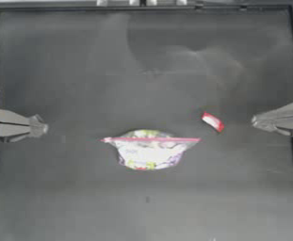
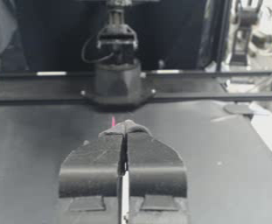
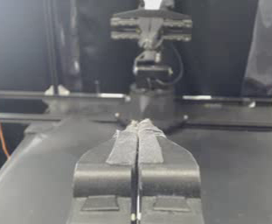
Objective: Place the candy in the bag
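Top view: candy (image 1: 213,122) beside bag (image 1: 150,149) on dark table (image 1: 67,197).

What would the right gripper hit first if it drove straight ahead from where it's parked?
Probably the candy, which lies just ahead of the right gripper, near its line. Its own view does not show the candy, so it may narrowly miss; the bag sits off that line.

The candy (image 1: 213,122) lies apart from the bag (image 1: 150,149), toward the right claw (image 1: 256,121)
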Controlling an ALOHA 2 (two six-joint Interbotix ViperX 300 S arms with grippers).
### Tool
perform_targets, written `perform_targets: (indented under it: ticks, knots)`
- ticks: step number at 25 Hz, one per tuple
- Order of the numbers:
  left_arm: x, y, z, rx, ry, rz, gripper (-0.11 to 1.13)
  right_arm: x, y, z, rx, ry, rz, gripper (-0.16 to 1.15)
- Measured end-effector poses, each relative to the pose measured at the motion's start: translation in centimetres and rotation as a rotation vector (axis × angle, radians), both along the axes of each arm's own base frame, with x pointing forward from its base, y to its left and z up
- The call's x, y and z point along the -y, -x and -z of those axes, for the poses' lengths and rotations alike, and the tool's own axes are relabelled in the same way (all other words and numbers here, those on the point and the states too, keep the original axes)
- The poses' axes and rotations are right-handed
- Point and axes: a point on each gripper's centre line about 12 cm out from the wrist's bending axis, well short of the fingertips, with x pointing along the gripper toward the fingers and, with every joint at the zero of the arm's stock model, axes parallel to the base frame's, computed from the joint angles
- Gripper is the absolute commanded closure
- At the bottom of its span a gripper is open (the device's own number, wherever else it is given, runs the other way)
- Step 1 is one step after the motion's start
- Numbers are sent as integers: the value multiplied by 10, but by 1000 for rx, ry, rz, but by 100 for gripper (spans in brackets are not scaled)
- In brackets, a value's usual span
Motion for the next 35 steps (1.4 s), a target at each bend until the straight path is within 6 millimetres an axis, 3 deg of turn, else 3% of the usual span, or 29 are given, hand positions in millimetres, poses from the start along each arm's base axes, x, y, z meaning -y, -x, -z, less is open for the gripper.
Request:
perform_targets:
  ticks: [2, 7, 9, 12, 14, 16, 18, 20, 28, 35]
  knots:
    - [0, 1, 6, -17, -5, 2, 101, 0, 0, 1, 3, -6, 0, 102]
    - [0, 1, 12, -40, -24, 0, 93, 0, -3, 8, -21, -18, -1, 86]
    - [0, 1, 13, -48, -41, -1, 84, 0, -6, 12, -38, -18, -1, 81]
    - [0, 1, 13, -46, -55, -2, 49, 0, -11, 15, -55, -3, -3, 61]
    - [0, 1, 13, -49, -54, -2, 14, -1, -13, 15, -57, 10, -7, 43]
    - [0, 0, 14, -57, -54, -2, -7, -2, -13, 13, -49, 28, -12, 25]
    - [0, -2, 17, -71, -54, -1, -2, -2, -14, 11, -45, 38, -15, 8]
    - [-1, -4, 20, -94, -53, -8, 5, -2, -14, 7, -39, 35, -14, 2]
    - [-7, -9, 33, -168, -54, -34, 1, 0, -29, -11, -127, 30, -5, 2]
    - [-14, -18, 49, -249, -52, -60, 1, 10, -68, -20, -388, -7, 38, 2]
